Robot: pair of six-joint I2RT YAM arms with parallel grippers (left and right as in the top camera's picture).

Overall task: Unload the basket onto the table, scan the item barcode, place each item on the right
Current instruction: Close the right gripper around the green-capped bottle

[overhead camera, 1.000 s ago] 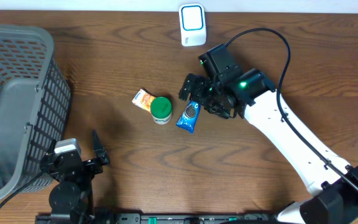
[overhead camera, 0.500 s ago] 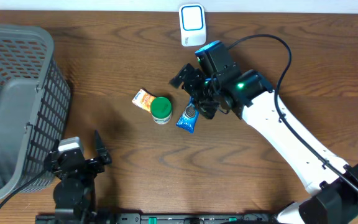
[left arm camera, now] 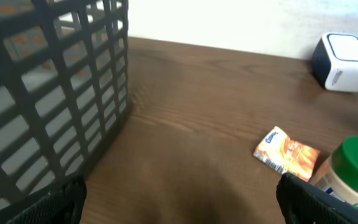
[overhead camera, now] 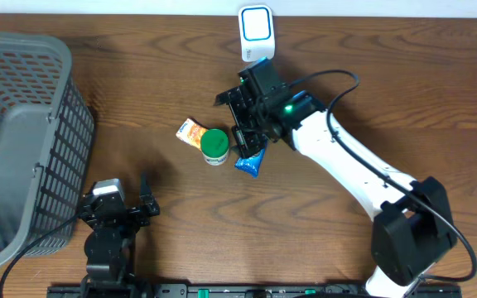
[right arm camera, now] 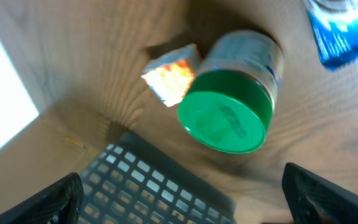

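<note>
Directly beneath the right end effector [overhead camera: 240,124], whose two fingers are spread wide apart and hold nothing, stands a small jar with a green lid [overhead camera: 215,145], upright on the wooden bench [overhead camera: 139,91]. Just beside that end effector, toward the arm's base, a blue packet [overhead camera: 251,162] lies flat, close to the jar. On the jar's other side, away from the end effector, an orange and white packet [overhead camera: 190,132] lies flat against the jar. Behind the end effector, near the bench's back edge, sits a white barcode scanner with a blue-ringed face [overhead camera: 257,33], apart from all three items. The wrist view shows the green lid from above, with both fingertips at the lower corners of the picture.

Farther off, the left end effector [overhead camera: 121,204] hovers low near the front edge, fingers also wide apart and empty. Beside it stands a dark grey mesh basket [overhead camera: 23,141]. Ahead of it lie the orange packet and the jar, with the scanner beyond.
</note>
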